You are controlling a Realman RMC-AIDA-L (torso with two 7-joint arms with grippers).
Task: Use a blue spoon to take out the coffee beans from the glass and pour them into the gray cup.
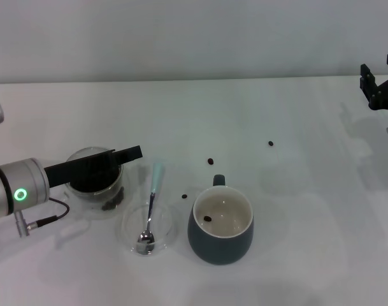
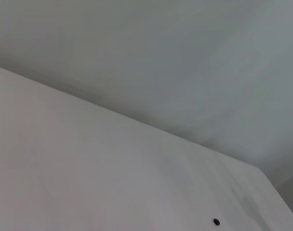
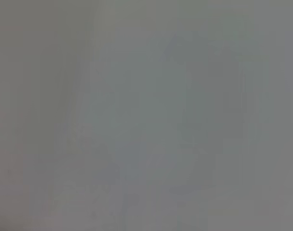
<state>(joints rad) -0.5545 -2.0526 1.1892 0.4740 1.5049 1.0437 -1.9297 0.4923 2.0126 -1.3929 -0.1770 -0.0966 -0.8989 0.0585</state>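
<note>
One bean lies in the gray cup (image 1: 220, 224) at lower centre, the spoon (image 1: 150, 210) rests unheld in a dish, most beans (image 1: 95, 180) remain in the glass (image 1: 95, 185); left end effector (image 1: 120, 155) state unclear.

blue spoon (image 1: 150, 210): shiny metal bowl, smooth pale handle | glass (image 1: 95, 185): clear, shiny | gray cup (image 1: 220, 226): smooth, soft shine, creamy inside | coffee beans (image 1: 208, 218): dark, a bit shiny | worktop (image 1: 295, 191): white, smooth, matt
</note>
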